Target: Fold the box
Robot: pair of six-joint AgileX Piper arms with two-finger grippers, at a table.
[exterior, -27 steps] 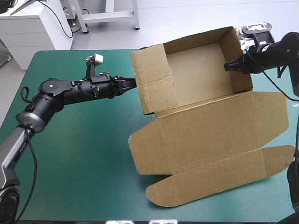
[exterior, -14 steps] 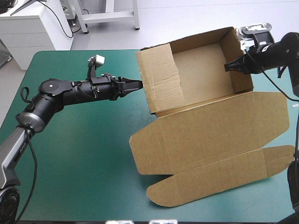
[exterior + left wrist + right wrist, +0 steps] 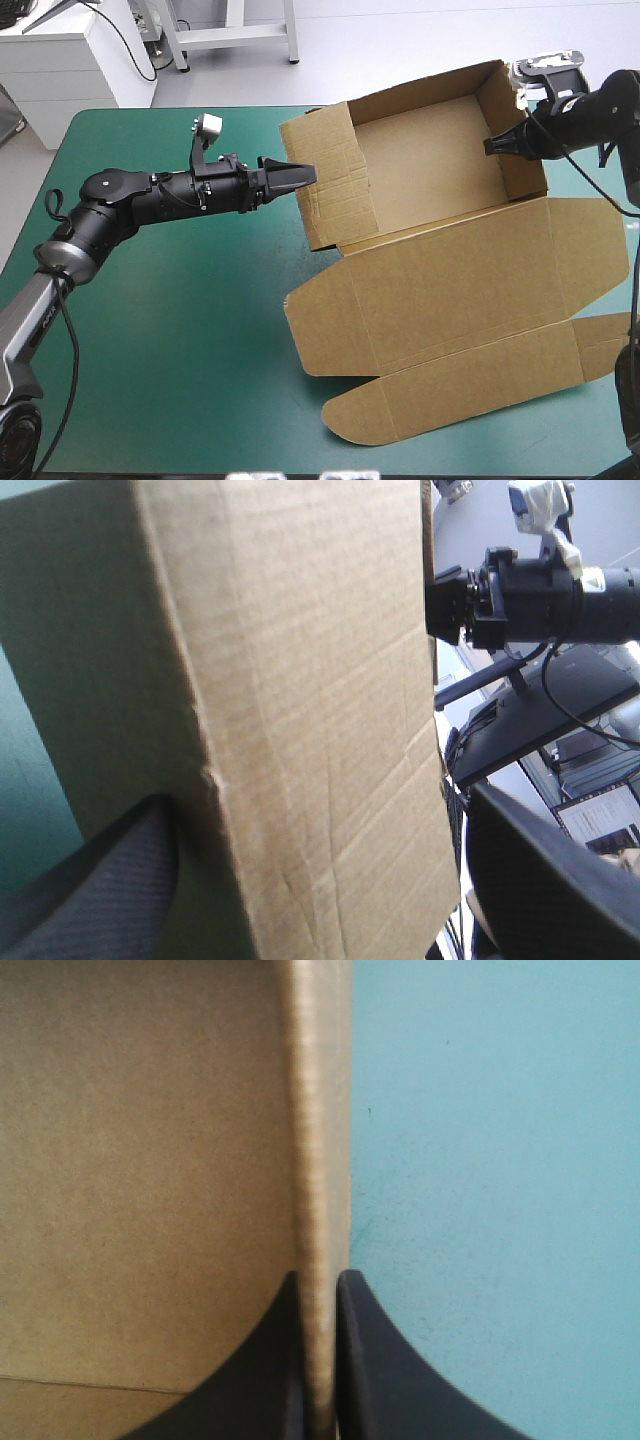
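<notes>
The brown box (image 3: 430,140) stands as an open tray at the back right of the table. Its lid (image 3: 450,290) lies flat toward the front. My left gripper (image 3: 305,178) is open, its black fingers either side of the tray's left wall (image 3: 320,180). In the left wrist view that wall (image 3: 300,710) fills the space between the wide-apart fingers of the left gripper (image 3: 315,800). My right gripper (image 3: 495,143) is shut on the tray's right wall (image 3: 515,120). In the right wrist view the right gripper (image 3: 320,1290) pinches the wall's edge (image 3: 318,1140).
The teal-green cover (image 3: 180,350) shows to the left and front left of the box. The lid's rounded front flap (image 3: 450,395) reaches toward the front edge, and its right end comes up to the table's right edge. The right arm (image 3: 540,580) shows beyond the wall.
My left gripper has opened and moved forward, so its fingers now straddle the left wall. That wall was pushed right, then swung back left. The lid slid slightly to the right and front.
</notes>
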